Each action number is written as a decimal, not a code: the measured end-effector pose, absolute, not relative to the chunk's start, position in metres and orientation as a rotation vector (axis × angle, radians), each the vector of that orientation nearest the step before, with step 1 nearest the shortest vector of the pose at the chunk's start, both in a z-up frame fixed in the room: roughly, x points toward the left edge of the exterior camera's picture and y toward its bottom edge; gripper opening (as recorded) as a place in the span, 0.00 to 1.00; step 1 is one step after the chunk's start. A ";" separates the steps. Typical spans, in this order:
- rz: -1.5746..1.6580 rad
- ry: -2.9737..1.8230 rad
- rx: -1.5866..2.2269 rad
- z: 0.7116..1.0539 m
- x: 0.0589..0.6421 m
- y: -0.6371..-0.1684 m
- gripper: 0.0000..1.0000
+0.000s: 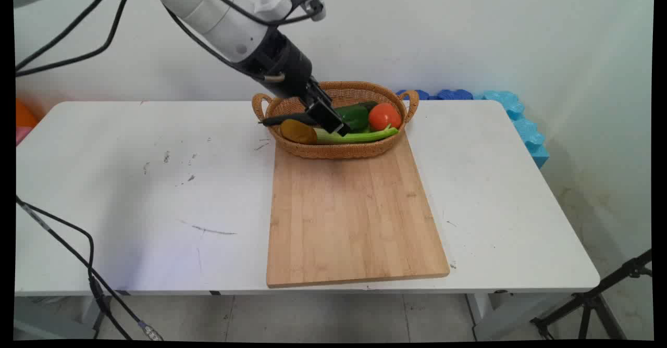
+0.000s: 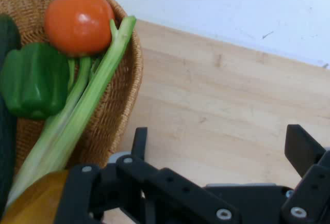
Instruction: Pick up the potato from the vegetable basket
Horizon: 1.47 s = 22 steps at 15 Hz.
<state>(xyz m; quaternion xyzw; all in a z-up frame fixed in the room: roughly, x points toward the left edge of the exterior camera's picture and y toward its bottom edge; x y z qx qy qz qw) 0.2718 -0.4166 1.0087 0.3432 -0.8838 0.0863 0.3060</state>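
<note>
- Cutting board (image 1: 354, 215), light wood, is laid lengthwise on the white table (image 1: 130, 191) nearest the camera; its near short edge is set just inside the table's front edge, and its surface is seen bare.
- Wicker basket (image 1: 338, 149), oval with two loop handles, is placed at the board's far end, at 12 o'clock from the board's centre, its near wall resting over the board's far edge.
- Contents of the basket, as seen from above: a red tomato (image 1: 384, 116) at 3 o'clock, a green bell pepper (image 1: 355, 116) near the centre, a pale green celery stalk (image 1: 365, 137) along the near wall, a yellow-brown rounded vegetable (image 1: 297, 131) at 9 o'clock, and a dark elongated item (image 1: 284, 120) at the left rim.
- Gripper (image 1: 336, 124) is held well above the basket's middle, above the celery stalk and just beside the bell pepper; its fingers (image 2: 298, 146) are seen spread apart in the hand view, with nothing between them.
- Broad bare tabletop is left at 9 o'clock of the board, marked with small scuffs; a narrower strip is left at 3 o'clock.
- Blue foam pieces (image 1: 513, 116) are seen behind the table's far right corner.
</note>
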 end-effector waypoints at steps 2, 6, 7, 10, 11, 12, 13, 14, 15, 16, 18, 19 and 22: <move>0.253 -2.359 0.894 1.005 0.272 -0.415 1.00; 0.316 -2.407 0.853 1.002 0.279 -0.423 1.00; 0.326 -2.417 0.844 1.001 0.281 -0.426 1.00; 0.373 -2.470 0.797 0.999 0.294 -0.440 1.00; 0.388 -2.489 0.781 0.997 0.299 -0.446 1.00; 0.398 -2.506 0.766 0.995 0.303 -0.450 1.00; 0.407 -2.526 0.747 0.992 0.307 -0.455 1.00; 0.412 -2.547 0.725 0.989 0.311 -0.460 1.00; 0.413 -2.565 0.705 0.985 0.314 -0.464 1.00; 0.412 -2.583 0.684 0.982 0.316 -0.467 1.00; 0.408 -2.616 0.644 0.975 0.320 -0.474 1.00; 0.405 -2.633 0.623 0.971 0.323 -0.477 1.00; 0.395 -2.686 0.560 0.958 0.331 -0.487 1.00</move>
